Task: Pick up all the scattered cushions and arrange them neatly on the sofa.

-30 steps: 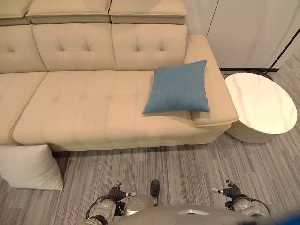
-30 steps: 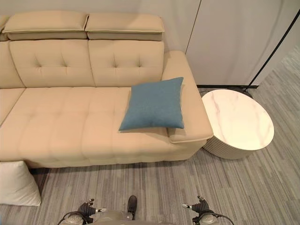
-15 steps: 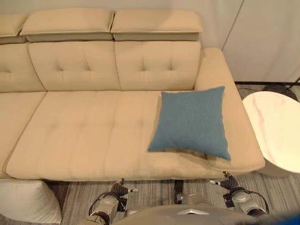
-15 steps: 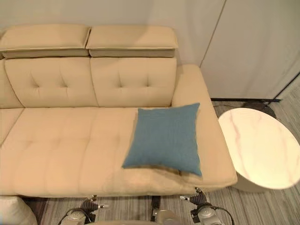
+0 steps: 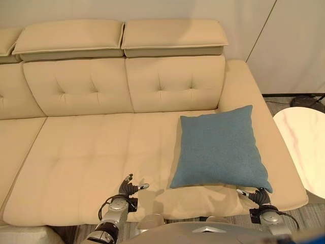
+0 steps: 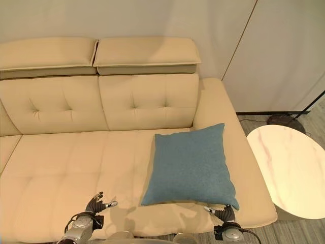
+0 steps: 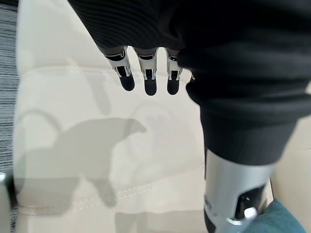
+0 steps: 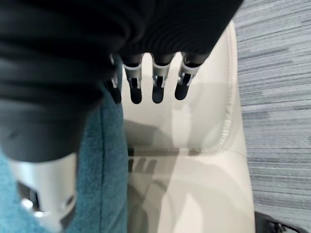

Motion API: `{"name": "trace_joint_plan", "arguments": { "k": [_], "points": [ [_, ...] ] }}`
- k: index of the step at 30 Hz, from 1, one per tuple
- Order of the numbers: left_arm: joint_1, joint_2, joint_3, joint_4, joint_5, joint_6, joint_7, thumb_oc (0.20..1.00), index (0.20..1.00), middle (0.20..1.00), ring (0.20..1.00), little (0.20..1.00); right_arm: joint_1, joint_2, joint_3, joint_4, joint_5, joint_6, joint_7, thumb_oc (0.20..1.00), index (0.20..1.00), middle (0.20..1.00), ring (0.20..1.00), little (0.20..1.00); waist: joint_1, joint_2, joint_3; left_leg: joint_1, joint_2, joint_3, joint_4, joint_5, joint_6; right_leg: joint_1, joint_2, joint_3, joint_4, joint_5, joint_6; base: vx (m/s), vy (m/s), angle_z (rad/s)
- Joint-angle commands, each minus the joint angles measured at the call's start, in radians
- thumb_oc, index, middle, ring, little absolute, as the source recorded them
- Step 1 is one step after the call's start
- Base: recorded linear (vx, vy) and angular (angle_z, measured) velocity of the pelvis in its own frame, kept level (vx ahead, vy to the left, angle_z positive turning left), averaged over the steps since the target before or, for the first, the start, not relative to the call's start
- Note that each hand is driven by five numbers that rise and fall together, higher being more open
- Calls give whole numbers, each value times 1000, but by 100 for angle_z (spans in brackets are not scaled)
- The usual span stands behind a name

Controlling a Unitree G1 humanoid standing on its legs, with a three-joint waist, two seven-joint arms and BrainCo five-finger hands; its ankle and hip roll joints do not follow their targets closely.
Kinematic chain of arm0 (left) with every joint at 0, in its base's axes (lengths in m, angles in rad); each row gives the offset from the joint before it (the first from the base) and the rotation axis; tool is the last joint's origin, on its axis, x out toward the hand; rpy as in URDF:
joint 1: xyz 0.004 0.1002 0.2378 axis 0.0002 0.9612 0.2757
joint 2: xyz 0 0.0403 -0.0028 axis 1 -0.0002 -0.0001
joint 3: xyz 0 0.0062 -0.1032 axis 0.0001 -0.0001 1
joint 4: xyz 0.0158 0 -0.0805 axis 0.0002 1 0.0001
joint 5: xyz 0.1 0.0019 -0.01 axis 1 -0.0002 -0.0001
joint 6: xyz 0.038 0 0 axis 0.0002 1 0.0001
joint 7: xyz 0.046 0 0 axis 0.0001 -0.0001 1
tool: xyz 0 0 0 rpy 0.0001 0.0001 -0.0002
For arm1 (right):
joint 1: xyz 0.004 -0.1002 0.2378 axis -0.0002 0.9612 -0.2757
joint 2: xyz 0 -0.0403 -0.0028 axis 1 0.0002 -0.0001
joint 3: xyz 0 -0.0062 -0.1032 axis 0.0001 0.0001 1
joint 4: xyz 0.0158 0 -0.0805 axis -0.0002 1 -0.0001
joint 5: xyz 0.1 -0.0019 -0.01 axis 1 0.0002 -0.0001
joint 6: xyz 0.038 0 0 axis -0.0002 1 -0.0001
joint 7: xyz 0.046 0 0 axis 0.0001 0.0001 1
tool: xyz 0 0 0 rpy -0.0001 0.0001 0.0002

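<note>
Fingers of left hand straight, holding nothing, low centre-left over sofa seat. Right hand equally relaxed and empty at lower right, just beside near corner of blue cushion. Cushion lay flat on right end of seat, partly up against armrest, right of centre. Judged light, soft, non-slip fabric; best pinched at near edge or corners, both hands. Round marble table at right edge.

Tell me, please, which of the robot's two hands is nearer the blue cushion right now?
The right hand: it sits at the blue cushion's near corner by the sofa armrest, while the left hand hovers over bare seat, well apart from it.
</note>
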Motion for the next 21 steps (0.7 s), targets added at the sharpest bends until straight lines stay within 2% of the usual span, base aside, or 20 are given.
{"name": "trace_joint_plan", "arguments": {
  "k": [1, 6, 9, 12, 16, 21],
  "points": [
    [-27, -4, 20, 5, -18, -20, 25, 1000, 1000, 1000, 1000, 1000, -49, -56, -1, -27, -89, -26, -60, 1000, 1000, 1000, 1000, 1000, 15, -14, -29, 16, -8, 5, 8, -73, -24, -122, 59, 2, 0, 90, 43, 9, 69, -30],
    [-24, 18, 27, -82, -32, -23, 39, 1000, 1000, 1000, 1000, 1000, 6, -96, -60, -103, -153, 6, -86, 1000, 1000, 1000, 1000, 1000, -2, -22, -30, 13, -9, 27, 8, -81, -17, -141, 53, 28, 0, 105, 55, -6, 46, -24],
    [1, 33, 43, -155, -23, -25, 32, 1000, 1000, 1000, 1000, 1000, 54, -137, -153, -162, -175, 15, -106, 1000, 1000, 1000, 1000, 1000, -16, -22, -32, 14, -11, 43, 8, -89, -12, -154, 49, 47, 0, 116, 68, -7, 41, -28],
    [29, 46, 69, -247, -45, -32, 28, 1000, 1000, 1000, 1000, 1000, 50, -200, -247, -257, -131, 5, -111, 1000, 1000, 1000, 1000, 1000, -19, -20, -36, 14, -13, 65, 8, -99, -6, -173, 43, 72, 0, 130, 85, -8, 45, -36],
    [14, 52, 64, -297, -76, -37, 36, 1000, 1000, 1000, 1000, 1000, -28, -223, -235, -297, -70, -11, -110, 1000, 1000, 1000, 1000, 1000, -12, -17, -33, 2, -15, 62, 8, -99, -6, -188, 38, 73, 0, 133, 88, -4, -2, -21],
    [-70, 62, 4, -352, -118, -55, 68, 1000, 1000, 1000, 1000, 1000, -207, -211, -136, -289, 22, -35, -139, 1000, 1000, 1000, 1000, 1000, 9, -4, -14, -96, -11, 20, 8, -67, -17, -268, 31, 40, 0, 139, 81, -83, -43, 25]
  ]
}}
